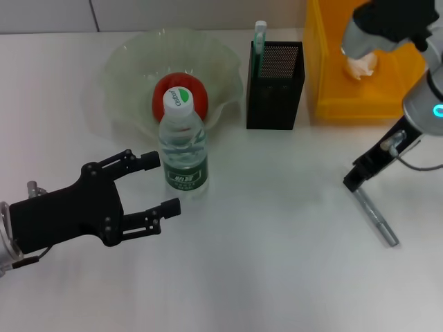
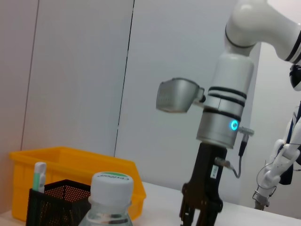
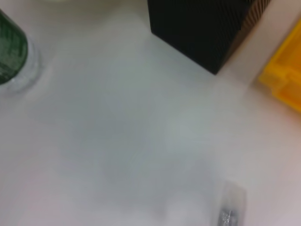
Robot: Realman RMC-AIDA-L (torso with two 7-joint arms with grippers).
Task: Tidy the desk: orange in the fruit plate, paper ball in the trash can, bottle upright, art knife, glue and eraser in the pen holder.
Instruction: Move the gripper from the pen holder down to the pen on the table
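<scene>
Art knife [image 1: 377, 218] flat on the desk [image 1: 277, 263], below-right of the pen holder [image 1: 275, 84], long axis slanting away from it. Right gripper [image 1: 354, 178] at its near end, grip unclear; left gripper [image 1: 156, 185] spread, empty, beside upright bottle [image 1: 184, 144].

Red orange [image 1: 181, 97], yellow trash can [image 1: 325, 62], black mesh pen holder [image 1: 275, 90].

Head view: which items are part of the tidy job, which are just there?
Job items:
orange in the fruit plate
bottle, upright
pen holder with a green-and-white stick in it
yellow bin holding the paper ball
art knife on the desk by the right gripper
left gripper, fingers open beside the bottle

Just there:
nothing else on the desk
</scene>
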